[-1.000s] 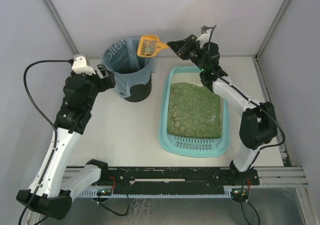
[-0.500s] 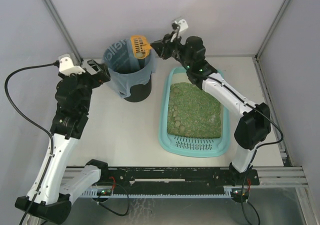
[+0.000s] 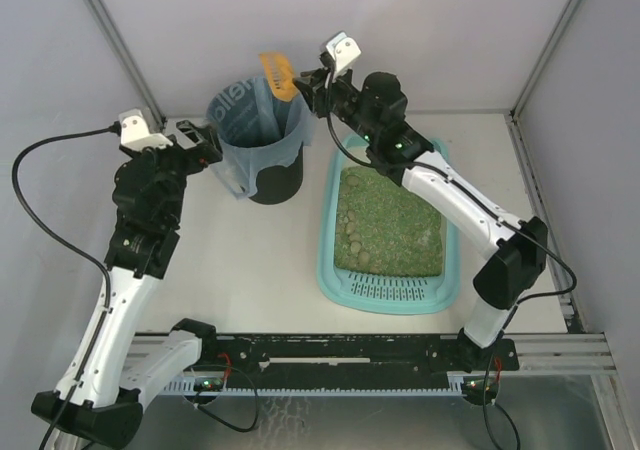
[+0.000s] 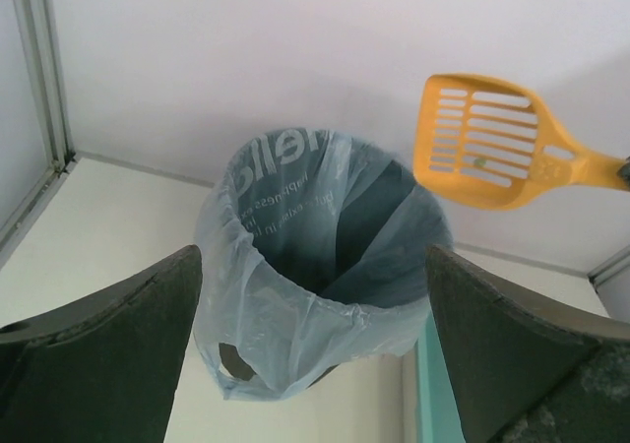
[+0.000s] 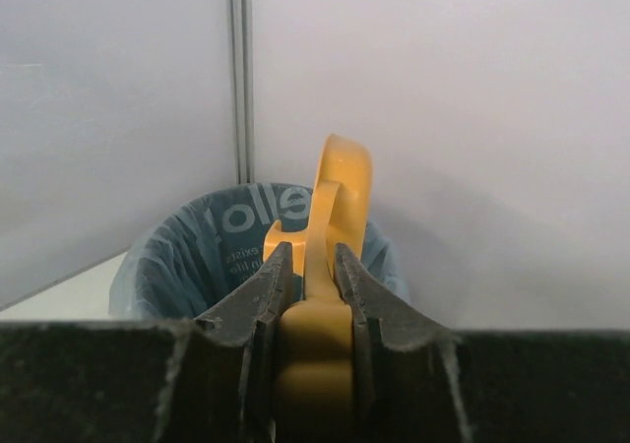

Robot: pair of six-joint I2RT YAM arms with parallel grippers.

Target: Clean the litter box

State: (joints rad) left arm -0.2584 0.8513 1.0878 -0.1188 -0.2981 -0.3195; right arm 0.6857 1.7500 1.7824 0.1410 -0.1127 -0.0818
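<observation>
The litter box [image 3: 395, 288], a shallow light-teal rectangular tray with rounded corners, is lying flat on the tabletop [image 3: 250, 260], right of centre. Its slotted grille is facing the near edge, and green granular litter [image 3: 390, 215] is filling the rest.

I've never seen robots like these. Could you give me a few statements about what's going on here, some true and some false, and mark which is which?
1. The right gripper holds the orange scoop above the bin. True.
2. The left gripper is clamped on the blue bag. False: its jaws stand wide open near the bin, gripping nothing.
3. The litter box holds green litter. True.
4. The bin stands inside the litter box. False: it stands beside it on the table.
</observation>
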